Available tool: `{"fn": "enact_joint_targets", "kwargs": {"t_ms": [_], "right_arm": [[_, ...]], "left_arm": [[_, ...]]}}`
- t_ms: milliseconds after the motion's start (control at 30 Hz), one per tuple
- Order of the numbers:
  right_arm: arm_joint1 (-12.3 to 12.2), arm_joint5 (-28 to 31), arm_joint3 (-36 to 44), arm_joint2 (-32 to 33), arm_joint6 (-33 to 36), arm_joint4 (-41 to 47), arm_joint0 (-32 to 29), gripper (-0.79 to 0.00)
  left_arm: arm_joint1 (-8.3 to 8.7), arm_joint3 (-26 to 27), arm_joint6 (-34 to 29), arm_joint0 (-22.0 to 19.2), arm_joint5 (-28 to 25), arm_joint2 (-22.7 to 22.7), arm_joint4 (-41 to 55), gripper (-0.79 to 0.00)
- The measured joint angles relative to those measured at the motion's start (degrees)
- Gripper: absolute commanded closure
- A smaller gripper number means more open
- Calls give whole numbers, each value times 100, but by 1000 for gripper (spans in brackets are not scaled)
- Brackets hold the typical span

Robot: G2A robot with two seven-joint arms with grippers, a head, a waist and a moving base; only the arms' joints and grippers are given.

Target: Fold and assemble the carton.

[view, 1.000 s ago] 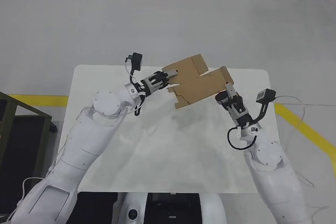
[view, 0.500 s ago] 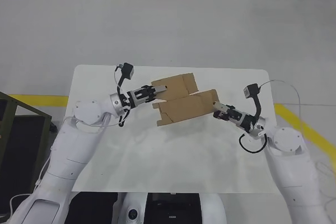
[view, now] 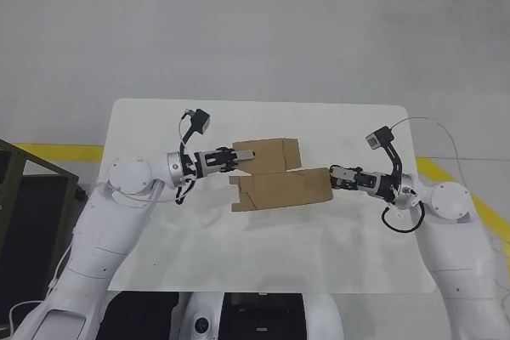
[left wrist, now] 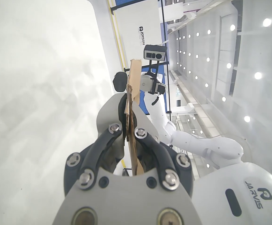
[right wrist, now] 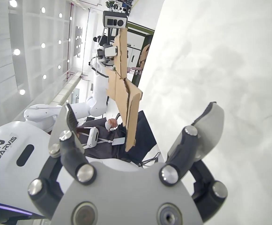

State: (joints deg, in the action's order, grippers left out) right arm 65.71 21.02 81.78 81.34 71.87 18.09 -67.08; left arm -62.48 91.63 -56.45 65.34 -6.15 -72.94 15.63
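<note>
Between the two grippers, over the white table (view: 195, 246), the flattened carton (view: 280, 180) is being held level, its long axis being laid straight from one gripper to the other. One end is being pinched tight by the left gripper (left wrist: 129, 134). The opposite end is only just being reached by the right gripper (right wrist: 139, 112), fingers spread and clear on both sides, so a move further in over the carton is judged needed before closing.
</note>
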Motion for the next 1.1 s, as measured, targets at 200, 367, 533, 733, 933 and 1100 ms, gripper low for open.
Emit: {"fn": "enact_joint_targets", "kwargs": {"t_ms": [200, 367, 533, 733, 933, 1100], "right_arm": [[0, 1, 1, 0, -1, -2, -1, -785], [0, 1, 1, 0, -1, -2, 0, -785], [0, 0, 2, 0, -2, -2, -2, -785], [-27, -153, 143, -142, 62, -104, -43, -785], [-43, -25, 65, -318, 405, 129, 47, -785], [-57, 85, -13, -419, 610, 312, 140, -785]], "left_arm": [[-9, -23, 29, -15, -26, 30, 84, 0], [-9, -22, 28, -14, -26, 30, 83, 0], [-12, 97, 253, 63, 4, 90, -51, 0], [-22, 95, 338, 26, 11, 159, -21, 0], [-33, 74, 313, -44, 30, 265, -24, 0], [-38, 43, 251, -89, 38, 331, 5, 0]]}}
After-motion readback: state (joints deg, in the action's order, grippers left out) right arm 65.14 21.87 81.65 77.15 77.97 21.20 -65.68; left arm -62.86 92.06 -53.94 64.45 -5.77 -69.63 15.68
